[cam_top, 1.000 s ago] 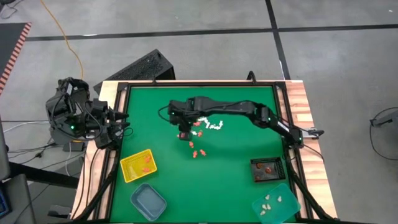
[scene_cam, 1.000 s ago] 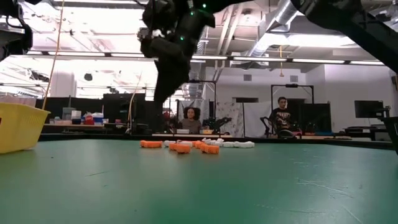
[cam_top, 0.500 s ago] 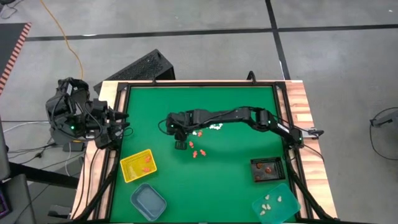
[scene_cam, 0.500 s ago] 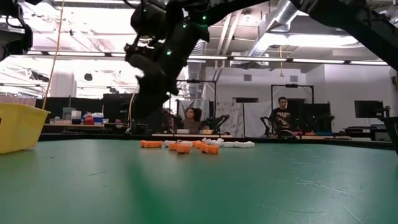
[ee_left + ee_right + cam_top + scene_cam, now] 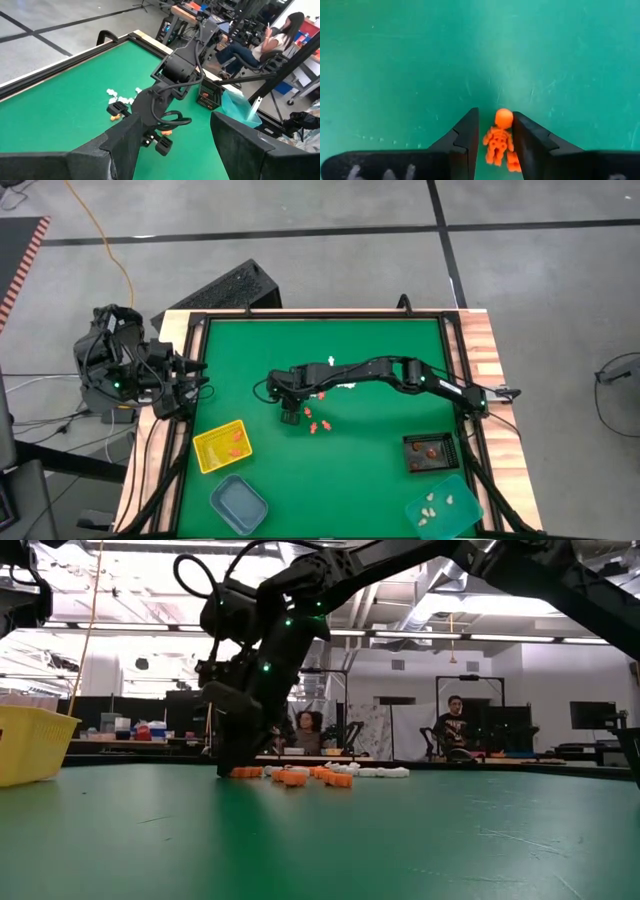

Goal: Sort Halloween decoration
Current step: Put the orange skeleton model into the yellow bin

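Low view: green table [image 5: 400,840], workshop behind.

Plain green felt-like table top [image 5: 380,460], tiny orange plastic skeleton figure [image 5: 499,137], small white trinkets [image 5: 347,386], yellow mesh basket [image 5: 222,446], black mesh tray [image 5: 431,452], teal plastic tray [image 5: 444,506], blue-grey plastic tray [image 5: 238,503], striped wood-grain table edge [image 5: 492,360]

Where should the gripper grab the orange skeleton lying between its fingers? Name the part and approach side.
Grip the orange skeleton across its torso, coming straight down from above. It lies flat on the green mat, and the right gripper fingers already straddle its narrow sides.
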